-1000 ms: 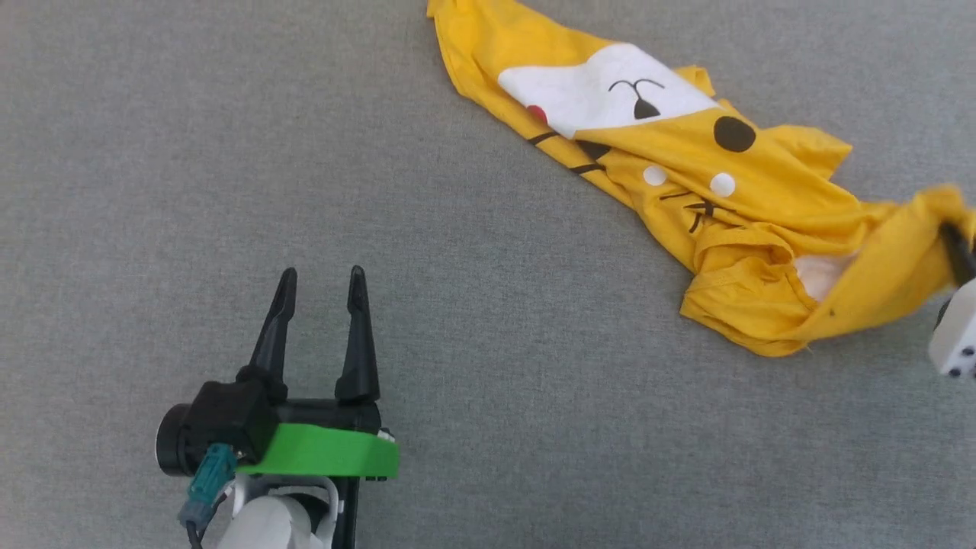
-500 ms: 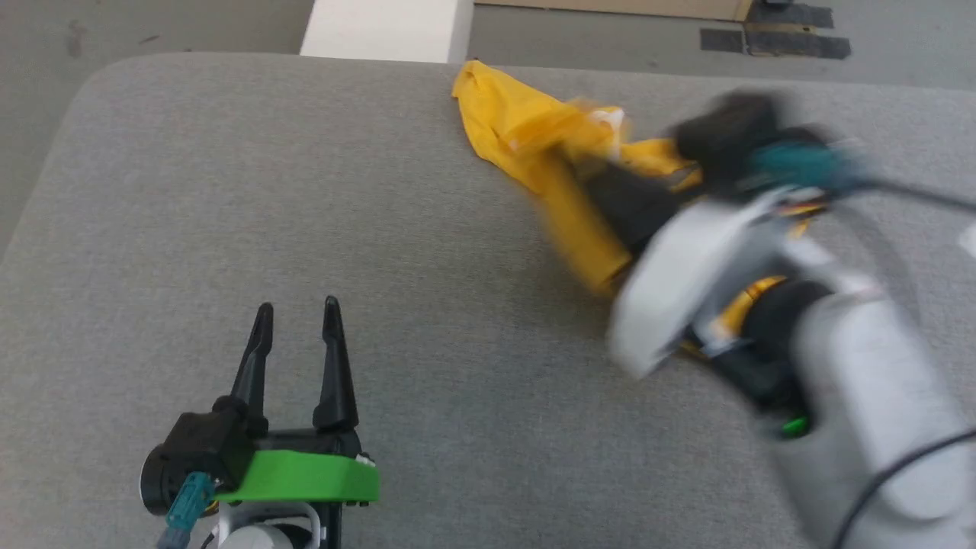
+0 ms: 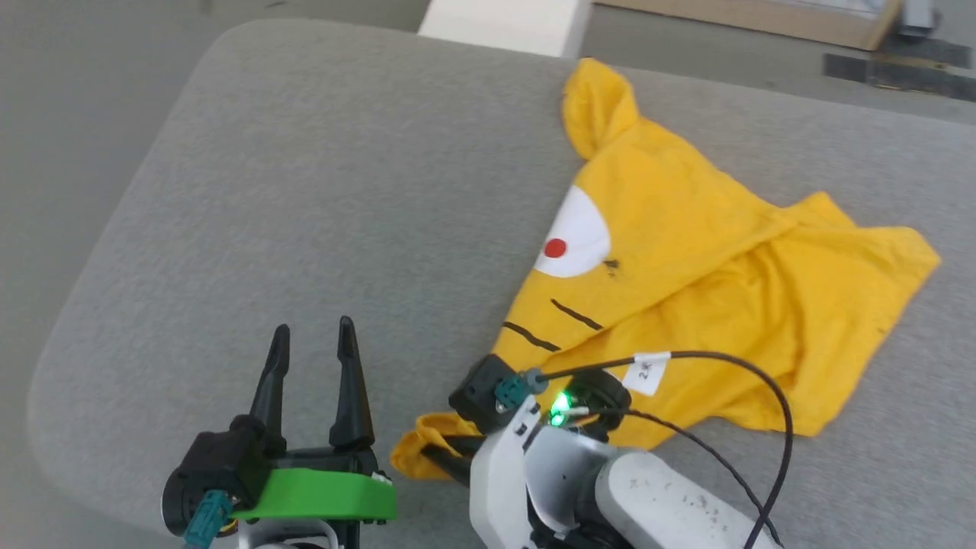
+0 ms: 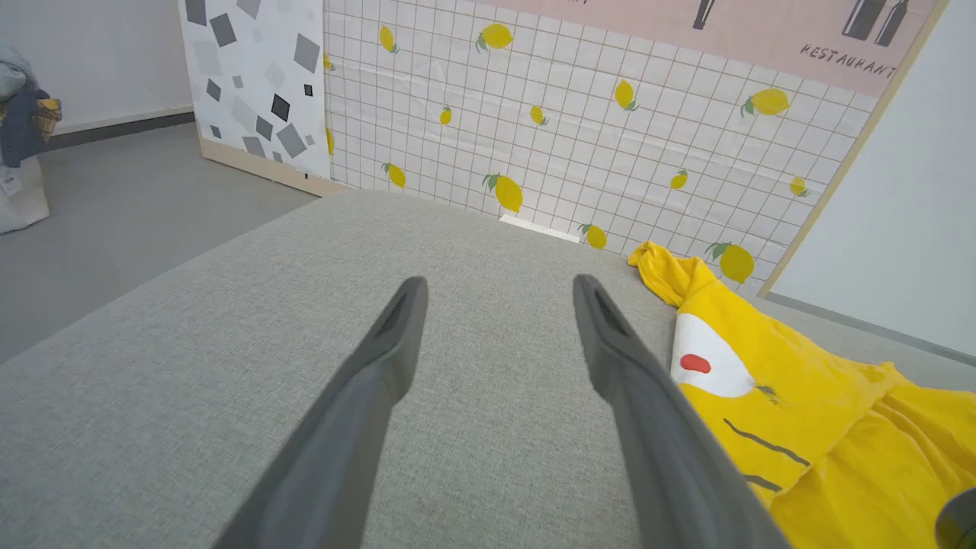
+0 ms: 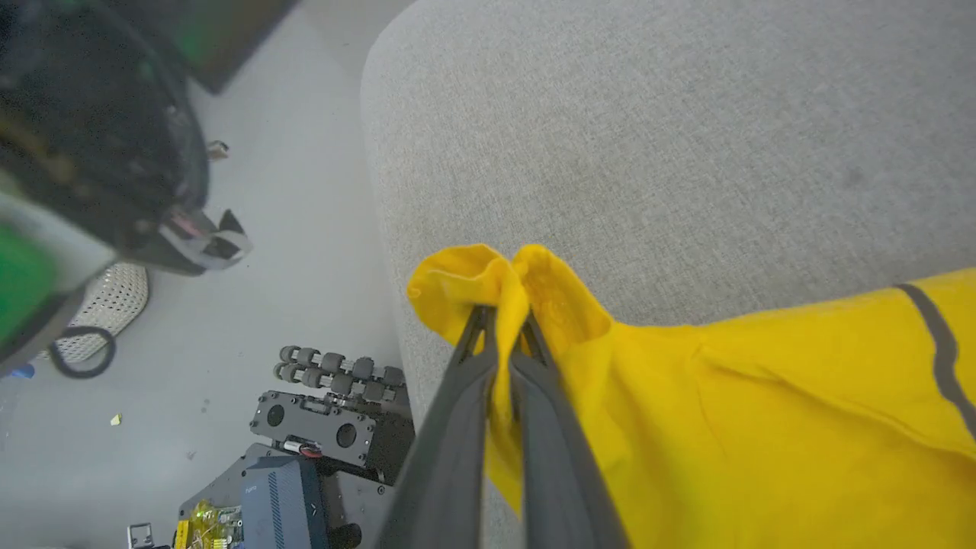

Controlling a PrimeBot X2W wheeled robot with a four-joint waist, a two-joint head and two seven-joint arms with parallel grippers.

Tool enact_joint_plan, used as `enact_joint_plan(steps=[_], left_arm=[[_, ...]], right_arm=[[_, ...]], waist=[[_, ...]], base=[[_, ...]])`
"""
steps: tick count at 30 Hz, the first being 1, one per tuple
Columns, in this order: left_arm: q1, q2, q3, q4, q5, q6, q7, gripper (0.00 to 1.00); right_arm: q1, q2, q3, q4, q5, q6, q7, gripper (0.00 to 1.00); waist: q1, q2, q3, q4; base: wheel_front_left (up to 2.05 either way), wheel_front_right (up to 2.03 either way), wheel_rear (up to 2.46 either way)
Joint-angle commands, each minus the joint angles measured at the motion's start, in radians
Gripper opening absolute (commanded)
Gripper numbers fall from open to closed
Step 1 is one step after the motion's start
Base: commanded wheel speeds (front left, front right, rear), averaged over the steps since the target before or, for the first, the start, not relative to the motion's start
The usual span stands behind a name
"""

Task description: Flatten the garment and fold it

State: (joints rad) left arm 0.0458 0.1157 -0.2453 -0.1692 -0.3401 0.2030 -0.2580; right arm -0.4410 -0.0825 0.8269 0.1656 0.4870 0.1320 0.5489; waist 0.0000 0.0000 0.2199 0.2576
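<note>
Pinching a corner of the yellow T-shirt (image 3: 686, 252), the right gripper (image 3: 431, 456) is clamped tight.
Head view: T-shirt rumpled on the grey pad (image 3: 343, 191); left gripper (image 3: 313, 335) beside it, fingers spread, empty. Left wrist view: fingers apart over bare pad. Right wrist view: fabric bunched between closed fingers.

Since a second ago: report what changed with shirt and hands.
The right hand, shut on a corner of the garment, pulled it across to the table's near edge, beside the left hand; the bunched shirt now lies wider. The left hand stayed open, idle.
</note>
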Motion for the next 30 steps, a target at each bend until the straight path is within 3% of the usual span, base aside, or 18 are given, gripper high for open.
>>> enact_joint_plan(steps=[1,8,14,19,23,27,30], left_arm=[[0.007,-0.010,-0.001,0.007,0.013,-0.009,-0.004,1.00],[-0.005,-0.011,0.004,0.018,0.030,-0.024,-0.004,1.00],[-0.018,0.013,0.009,0.018,0.039,-0.037,-0.004,1.00],[-0.018,0.030,0.007,0.012,0.046,-0.047,-0.004,1.00],[-0.017,0.031,0.001,0.001,0.053,-0.052,-0.004,1.00],[-0.012,0.032,0.001,-0.017,0.076,-0.059,-0.004,1.00],[0.002,0.030,0.001,-0.020,0.094,-0.059,-0.004,1.00]], right_arm=[[-0.003,0.004,0.001,0.022,-0.014,-0.001,-0.027,1.00],[-0.083,0.014,-0.110,0.035,-0.006,-0.001,-0.135,1.00],[-0.092,-0.032,-0.377,-0.041,-0.116,-0.001,-0.266,1.00],[0.048,-0.059,-0.656,-0.171,-0.259,-0.001,-0.341,1.00],[0.218,-0.021,-0.870,-0.307,-0.349,-0.001,-0.387,1.00],[0.389,0.023,-1.021,-0.415,-0.395,-0.001,-0.439,1.00],[0.483,0.031,-1.083,-0.431,-0.357,-0.001,-0.463,1.00]], waist=[[0.0000,0.0000,0.010,0.037],[0.0000,0.0000,-0.017,-0.009],[0.0000,0.0000,-0.036,-0.076],[0.0000,0.0000,-0.034,-0.128],[0.0000,0.0000,-0.022,-0.160],[0.0000,0.0000,-0.008,-0.188],[0.0000,0.0000,0.000,-0.206]], base=[[0.00,0.00,0.00],[0.00,0.00,0.00],[0.00,0.00,0.00],[0.00,0.00,0.00],[0.00,0.00,0.00],[0.00,0.00,0.00],[0.00,0.00,0.00]])
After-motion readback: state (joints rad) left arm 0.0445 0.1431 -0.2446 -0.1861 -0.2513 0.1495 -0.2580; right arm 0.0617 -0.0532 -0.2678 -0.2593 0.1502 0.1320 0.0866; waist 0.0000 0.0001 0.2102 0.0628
